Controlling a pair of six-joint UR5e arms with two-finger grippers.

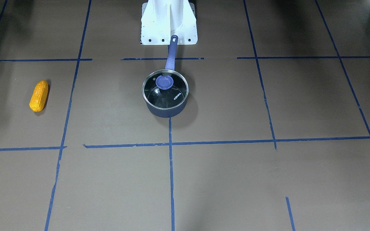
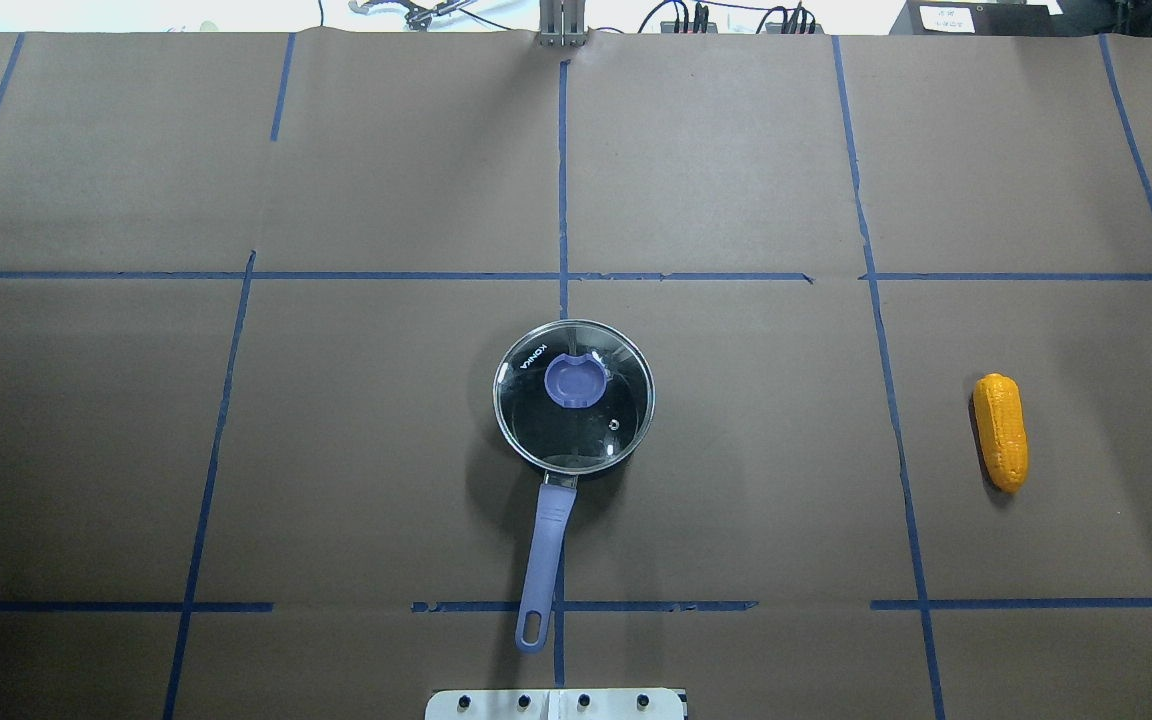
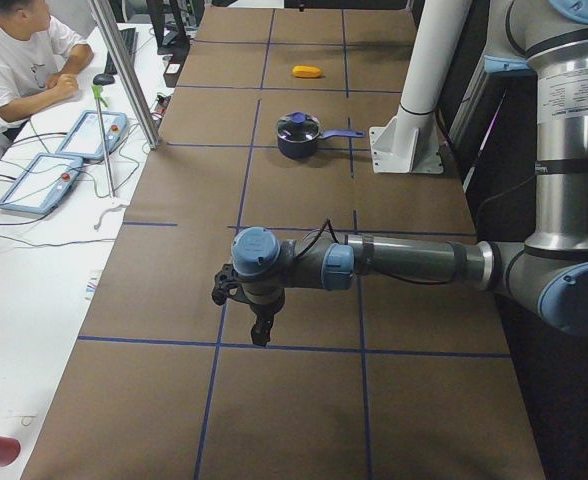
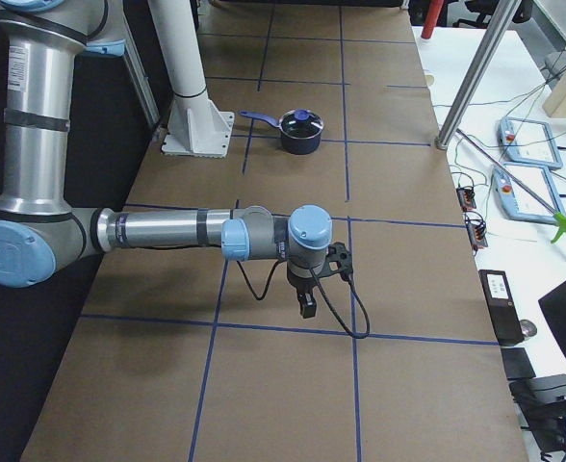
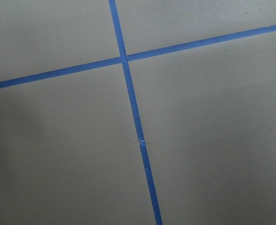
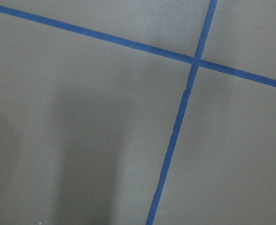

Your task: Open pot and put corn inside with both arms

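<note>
1. The pot (image 1: 165, 111) sits in the centre of the overhead frame. Its long handle (image 2: 548, 530) points at the bottom edge, toward the robot's base. The glass lid (image 2: 596, 440) is on it, so the opening step has not begun.
2. The corn (image 2: 1000, 432) lies on its side at the right of the overhead frame, well apart from the pot. A yellow sliver of it shows at the left edge of the right wrist view.
3. The left gripper (image 3: 261, 338) hangs over the table (image 2: 336, 450) in the lower middle of the left side view. The right gripper (image 4: 307, 306) does the same in the right side view. Both are far from the pot. I cannot tell whether either one's fingers are apart or together, and the wrist views show only brown paper and blue tape (image 5: 128, 93).
4. The lid's knob (image 2: 574, 381) is small and flat. An off-centre pinch could slip, or it could tilt the lid and drag the light pot along.
5. The corn is rounded, so a grip across its bumpy side could make it roll or squirt out.
6. Both arms must meet over one small pot. If the lid arm does not clear away, the corn arm could strike it or the lid.
</note>
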